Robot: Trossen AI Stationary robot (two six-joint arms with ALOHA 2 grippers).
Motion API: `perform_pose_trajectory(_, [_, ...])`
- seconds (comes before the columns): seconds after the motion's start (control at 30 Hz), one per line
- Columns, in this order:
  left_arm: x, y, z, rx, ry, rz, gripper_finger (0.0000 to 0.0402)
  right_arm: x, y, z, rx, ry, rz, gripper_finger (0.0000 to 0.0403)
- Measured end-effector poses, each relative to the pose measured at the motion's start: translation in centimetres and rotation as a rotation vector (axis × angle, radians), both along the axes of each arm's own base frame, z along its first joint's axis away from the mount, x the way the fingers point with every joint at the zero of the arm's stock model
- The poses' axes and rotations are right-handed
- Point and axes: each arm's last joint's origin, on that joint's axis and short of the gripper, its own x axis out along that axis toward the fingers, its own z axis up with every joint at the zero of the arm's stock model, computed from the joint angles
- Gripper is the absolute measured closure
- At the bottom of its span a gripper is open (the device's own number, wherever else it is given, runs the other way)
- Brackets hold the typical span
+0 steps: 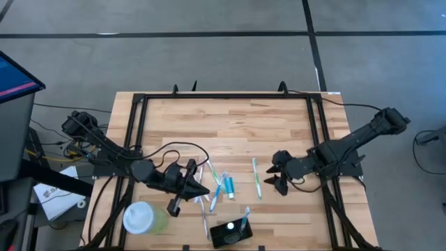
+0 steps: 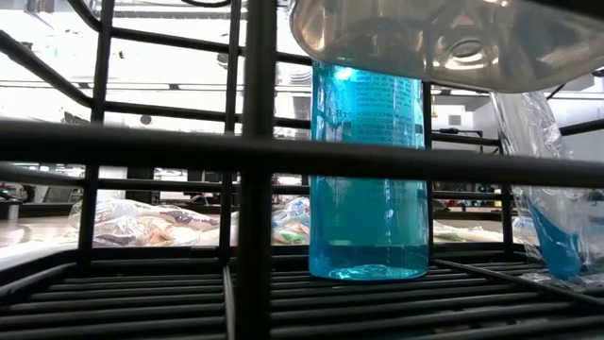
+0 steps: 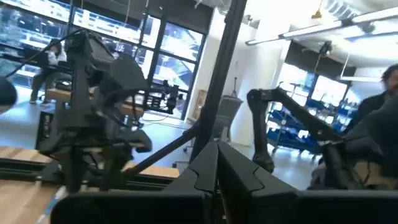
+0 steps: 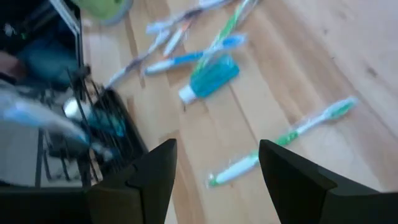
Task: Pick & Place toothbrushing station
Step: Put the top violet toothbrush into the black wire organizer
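Wooden boards make up the table [image 1: 230, 118] I am working over, with a black frame around its edge and grey floor all about it. From my high view, the black holder [image 1: 231, 233] sits at about 6 o'clock on the table, close to the near edge, with a blue toothbrush [image 1: 244, 219] leaning in it. Most of the toothbrushes [image 1: 209, 192] lie loose on the wood just above the holder, and a teal tube [image 1: 229, 184] lies among them. A green toothbrush [image 1: 256, 178] lies by itself, a little toward 3 o'clock. My left gripper [image 1: 182, 189] is raised at about 8 o'clock, right beside the loose pile, and I cannot tell how its fingers stand. My right gripper [image 4: 215, 163] hangs near the green toothbrush at about 4 o'clock, with its two fingers spread wide and nothing between them. A pale green cup [image 1: 143, 218] with a white lid stands at about 7 o'clock
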Motion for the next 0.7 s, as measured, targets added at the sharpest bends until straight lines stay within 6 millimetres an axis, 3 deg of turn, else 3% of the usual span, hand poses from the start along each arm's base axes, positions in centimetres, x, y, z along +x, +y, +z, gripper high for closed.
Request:
perform_pose_trajectory(0.07, [-0.1,0.3,0.3,-0.048,-0.010,0.040,0.0398,0.3,-0.5,0.6,0.004,-0.007,-0.024,0.0184])
perform_pose_trajectory(0.23, [-0.8,2.2,2.2,-0.453,-0.048,0.190,0.0398,1.4,-1.6,2.5,-0.022,-0.068,-0.043,0.0184])
perform_pose_trajectory(0.3, [-1.1,2.9,2.7,-0.538,-0.065,0.213,0.0398,1.7,-2.1,3.1,-0.032,-0.084,-0.057,0.0184])
perform_pose_trajectory(0.7, [-1.3,2.8,2.6,-0.390,0.003,0.144,0.0398,2.4,-3.9,4.3,-0.004,-0.104,-0.081,0.0184])
